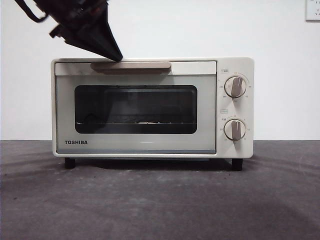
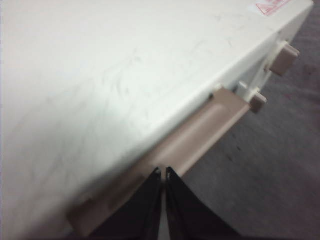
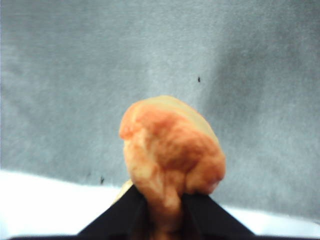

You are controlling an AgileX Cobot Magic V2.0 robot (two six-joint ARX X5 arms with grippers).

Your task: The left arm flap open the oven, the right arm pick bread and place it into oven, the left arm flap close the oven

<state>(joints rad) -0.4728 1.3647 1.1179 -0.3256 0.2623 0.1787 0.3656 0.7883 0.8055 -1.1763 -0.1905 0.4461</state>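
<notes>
Front view: the left gripper touches the handle of the cream oven, whose door is shut.

Left wrist view: the jaws are pressed together, tips on the stiff bar, best hooked from above.

Right wrist view: the right gripper pinches the golden, lumpy bread, likely light and soft.

Right gripper: black jaws rising from the bottom edge, closed on the loaf's lower end.
Bread: golden-orange, lumpy, centre of frame, held off the surface.
Grey surface: fills the upper frame.
White band: lower left.
</notes>
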